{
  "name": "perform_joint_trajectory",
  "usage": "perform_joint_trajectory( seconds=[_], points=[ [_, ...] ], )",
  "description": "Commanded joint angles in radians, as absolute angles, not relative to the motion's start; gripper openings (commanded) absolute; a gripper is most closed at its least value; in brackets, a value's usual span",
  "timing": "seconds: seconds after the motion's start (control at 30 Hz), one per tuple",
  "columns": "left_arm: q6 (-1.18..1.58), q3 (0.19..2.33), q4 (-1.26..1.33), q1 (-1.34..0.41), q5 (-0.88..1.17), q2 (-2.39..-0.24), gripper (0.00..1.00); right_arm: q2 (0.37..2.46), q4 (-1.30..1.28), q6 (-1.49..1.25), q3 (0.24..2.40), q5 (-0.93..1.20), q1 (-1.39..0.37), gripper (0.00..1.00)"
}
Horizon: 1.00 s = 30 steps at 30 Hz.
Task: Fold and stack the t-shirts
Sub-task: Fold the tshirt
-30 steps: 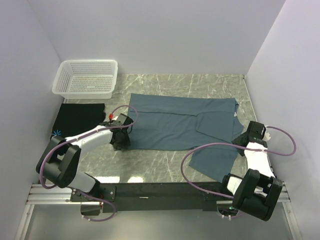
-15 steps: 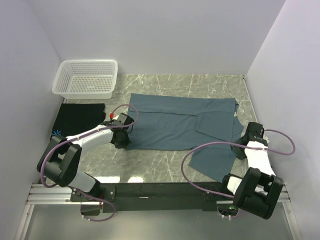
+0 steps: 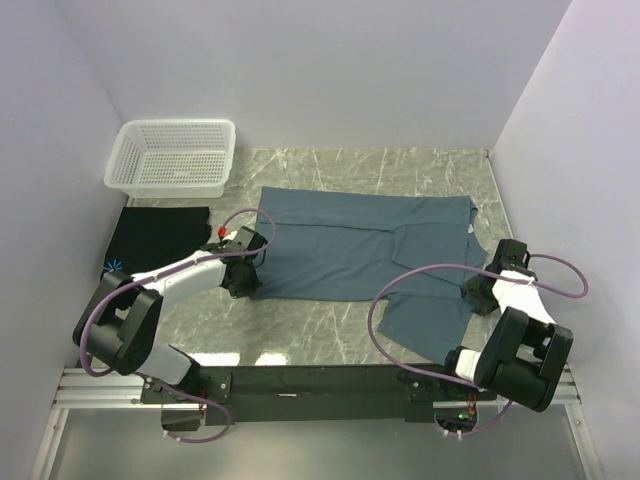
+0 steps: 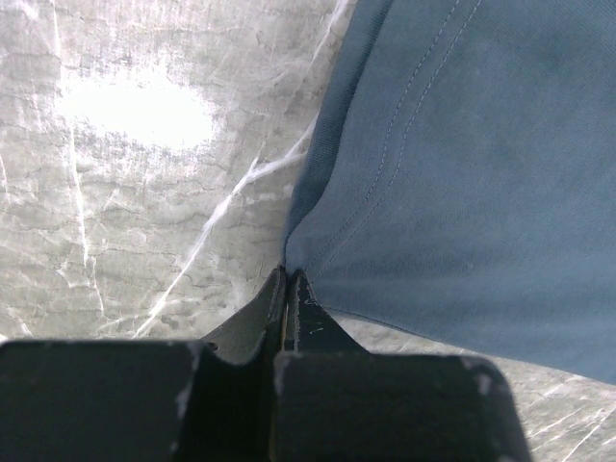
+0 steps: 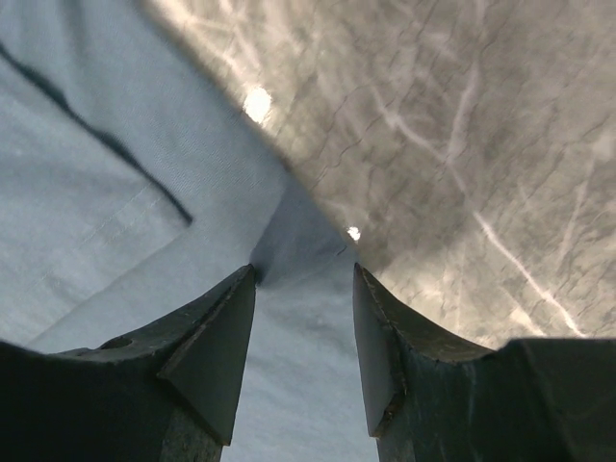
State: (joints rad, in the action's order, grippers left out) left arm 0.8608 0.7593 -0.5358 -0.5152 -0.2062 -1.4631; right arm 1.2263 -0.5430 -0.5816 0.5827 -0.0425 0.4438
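Slippage risk: left fingers (image 4: 287,294) pinch the slate-blue t-shirt (image 4: 462,173) hem with only their tips, right fingers (image 5: 223,332) stand open astride its edge, so a lift now could pull it free or skew the fold.

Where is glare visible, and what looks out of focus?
Left wrist view: a white glare patch on the table; the left gripper looks soft. Right wrist view: two small bright spots; the right gripper is blurred. Top view: sharp.
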Motion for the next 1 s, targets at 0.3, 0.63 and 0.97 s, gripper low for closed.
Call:
perform_joint_trajectory(
  seconds=[0.3, 0.63, 0.97],
  points=[
    [0.877, 0.753, -0.618, -0.52, -0.224, -1.488, 0.01, 1.29, -0.453, -0.586, 0.603, -0.012, 0.492, 0.42],
    [0.879, 0.784, -0.673, -0.52, -0.236, -1.476, 0.01, 1.241, -0.535, -0.626, 0.629, -0.075, 0.494, 0.0],
    [0.828, 0.902, -0.81, -0.476, -0.278, -1.434, 0.01, 1.164, -0.759, -0.621, 0.788, -0.109, 0.494, 0.0]
  ],
)
